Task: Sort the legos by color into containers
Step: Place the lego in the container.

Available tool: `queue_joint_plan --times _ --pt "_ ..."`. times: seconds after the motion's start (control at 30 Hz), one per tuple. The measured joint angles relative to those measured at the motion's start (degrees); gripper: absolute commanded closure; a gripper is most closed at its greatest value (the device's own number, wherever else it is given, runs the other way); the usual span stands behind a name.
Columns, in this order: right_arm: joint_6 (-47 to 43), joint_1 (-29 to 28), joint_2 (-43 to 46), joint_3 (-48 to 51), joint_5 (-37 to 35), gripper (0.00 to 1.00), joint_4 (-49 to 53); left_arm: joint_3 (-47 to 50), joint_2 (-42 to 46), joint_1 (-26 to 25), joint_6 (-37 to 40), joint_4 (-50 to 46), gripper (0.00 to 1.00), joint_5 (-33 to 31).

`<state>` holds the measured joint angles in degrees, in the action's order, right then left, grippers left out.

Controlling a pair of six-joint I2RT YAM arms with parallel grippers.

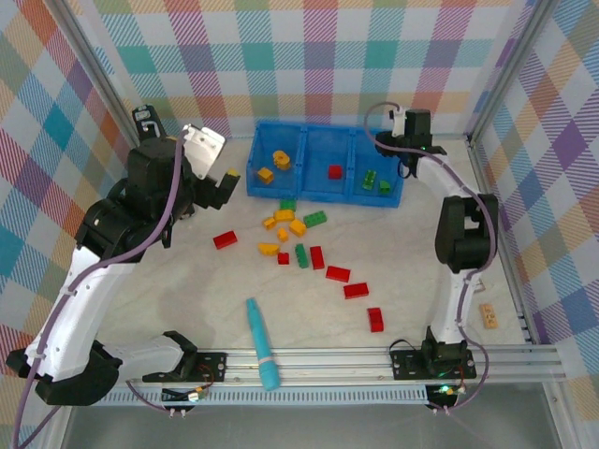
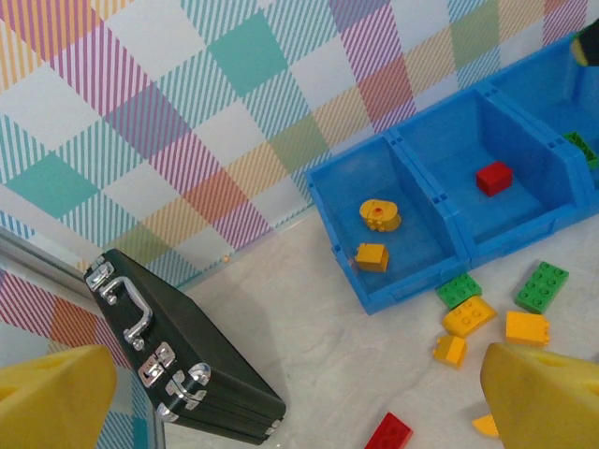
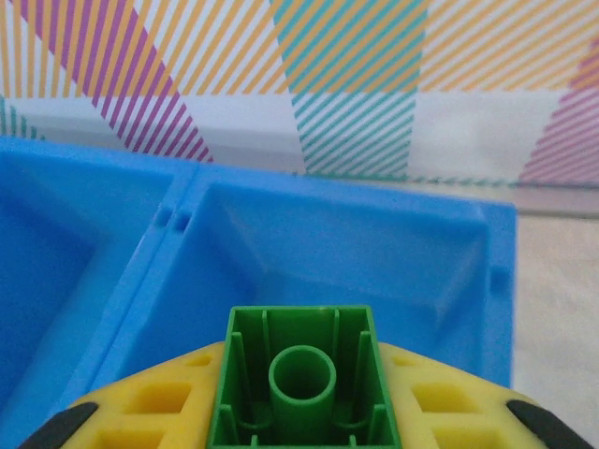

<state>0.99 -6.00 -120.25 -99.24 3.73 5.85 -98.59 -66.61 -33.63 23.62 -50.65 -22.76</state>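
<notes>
Pinching a green brick, right gripper hovers near the rightmost blue compartment; left gripper spread.

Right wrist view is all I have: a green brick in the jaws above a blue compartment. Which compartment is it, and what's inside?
Observer: The right gripper holds your brick at the right end compartment of the bin. Two green bricks lie in there.
Operator: Any green left outside?
Observer: Three loose greens lie on the table among yellows and reds, in front of the bin.
Operator: And the other arm?
Observer: The left gripper is open and empty, off to the bin's left.
</notes>
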Motion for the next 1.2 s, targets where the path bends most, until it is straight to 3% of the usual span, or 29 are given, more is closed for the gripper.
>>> queue_joint_plan --times 0.17,0.6,1.03,1.2 --pt "-2.4 -0.9 -7.9 -9.4 0.0 0.67 2.9 -0.9 -1.2 0.0 0.0 -0.1 0.0 0.2" --pt "-9.0 -1.7 -19.5 -22.0 -3.1 0.65 13.1 -1.9 -3.2 0.0 0.0 -0.2 0.0 0.3" --pt "-11.2 -2.0 -20.8 -22.8 -4.6 0.5 16.2 -2.9 -4.1 0.0 -0.2 -0.2 0.0 0.3" --pt "-11.4 -2.0 -20.8 -23.1 -4.6 0.52 16.3 -3.0 -4.2 0.0 -0.2 -0.2 0.0 0.3"
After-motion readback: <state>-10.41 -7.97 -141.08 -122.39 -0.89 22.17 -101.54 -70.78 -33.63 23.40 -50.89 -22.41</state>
